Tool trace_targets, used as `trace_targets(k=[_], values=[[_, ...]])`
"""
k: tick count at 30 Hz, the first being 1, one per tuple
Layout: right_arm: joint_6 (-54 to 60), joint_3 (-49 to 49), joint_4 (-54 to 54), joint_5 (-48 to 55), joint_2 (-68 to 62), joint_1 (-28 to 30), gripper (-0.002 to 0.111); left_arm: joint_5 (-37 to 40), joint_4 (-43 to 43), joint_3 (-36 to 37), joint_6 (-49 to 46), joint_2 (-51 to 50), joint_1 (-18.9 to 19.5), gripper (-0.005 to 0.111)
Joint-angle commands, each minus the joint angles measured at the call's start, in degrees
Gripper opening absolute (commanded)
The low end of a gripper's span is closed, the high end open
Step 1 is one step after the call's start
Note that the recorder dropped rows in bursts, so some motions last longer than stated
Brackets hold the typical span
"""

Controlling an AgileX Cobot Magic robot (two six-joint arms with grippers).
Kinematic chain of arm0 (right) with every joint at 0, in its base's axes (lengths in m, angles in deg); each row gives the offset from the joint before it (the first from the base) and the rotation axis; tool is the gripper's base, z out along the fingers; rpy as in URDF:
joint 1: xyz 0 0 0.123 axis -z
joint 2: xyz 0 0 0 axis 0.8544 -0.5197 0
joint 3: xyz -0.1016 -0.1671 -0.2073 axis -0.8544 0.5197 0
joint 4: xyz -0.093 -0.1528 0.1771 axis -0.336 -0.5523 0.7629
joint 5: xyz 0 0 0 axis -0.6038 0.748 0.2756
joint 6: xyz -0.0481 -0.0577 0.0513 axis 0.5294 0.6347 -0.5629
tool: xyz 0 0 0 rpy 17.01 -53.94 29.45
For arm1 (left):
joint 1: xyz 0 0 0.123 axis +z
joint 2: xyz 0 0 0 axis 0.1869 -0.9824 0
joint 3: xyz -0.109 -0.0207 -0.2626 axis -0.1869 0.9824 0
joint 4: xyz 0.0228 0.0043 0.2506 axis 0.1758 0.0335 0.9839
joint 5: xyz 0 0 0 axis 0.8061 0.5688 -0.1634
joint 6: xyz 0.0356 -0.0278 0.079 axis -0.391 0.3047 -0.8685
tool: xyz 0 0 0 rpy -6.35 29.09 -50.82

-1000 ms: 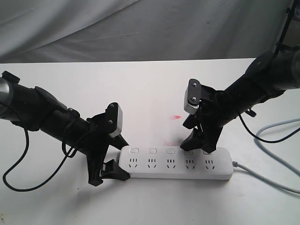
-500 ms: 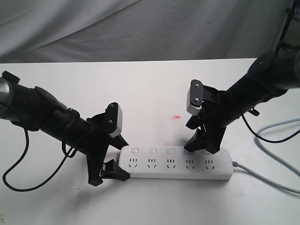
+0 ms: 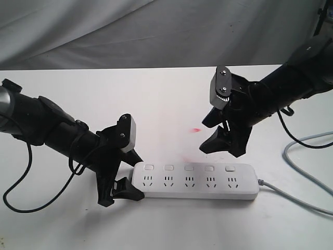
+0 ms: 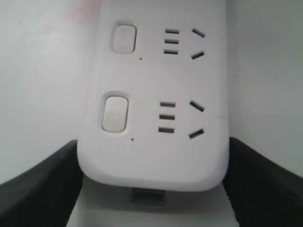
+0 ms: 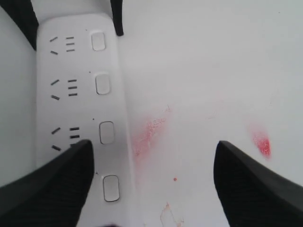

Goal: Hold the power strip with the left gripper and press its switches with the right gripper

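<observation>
The white power strip [image 3: 195,182] lies flat near the table's front, its five switches [image 3: 189,168] in a row along the far edge. My left gripper [image 3: 136,178] is shut on the strip's left end, one black jaw against each long side; the left wrist view shows that end [image 4: 156,156] held between the jaws. My right gripper [image 3: 222,148] hangs open above and just behind the strip's right half, touching nothing. In the right wrist view the switches [image 5: 106,132] run beside one finger [image 5: 52,189], and bare table lies under the right gripper [image 5: 154,146].
A grey cord [image 3: 296,200] leaves the strip's right end and loops along the table's right side. Red smears [image 3: 196,129] mark the white table [image 3: 166,99] behind the strip. A black cable [image 3: 21,182] sags from the left arm. Grey cloth hangs at the back.
My right gripper has lifted off the strip near the fourth and fifth switches and drawn up and back. The left gripper and the strip have not moved.
</observation>
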Motion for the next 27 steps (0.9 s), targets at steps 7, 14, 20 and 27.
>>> trace_targets(k=[7, 14, 20, 27], values=[[0.21, 0.2, -0.34, -2.44, 1.02, 0.01, 0.066, -1.37, -0.13, -0.34, -0.05, -0.05, -0.16, 0.0], [-3.84, 0.2, -8.11, -2.47, 1.02, 0.47, 0.066, -1.37, -0.13, -0.34, -0.05, -0.05, -0.16, 0.0], [-1.71, 0.2, -6.17, 0.93, 1.02, 5.31, 0.066, -1.37, -0.13, -0.34, -0.05, -0.05, -0.16, 0.0], [3.37, 0.55, -2.28, 4.67, 1.02, 6.54, 0.066, -1.37, -0.13, -0.34, -0.05, -0.05, -0.16, 0.0]])
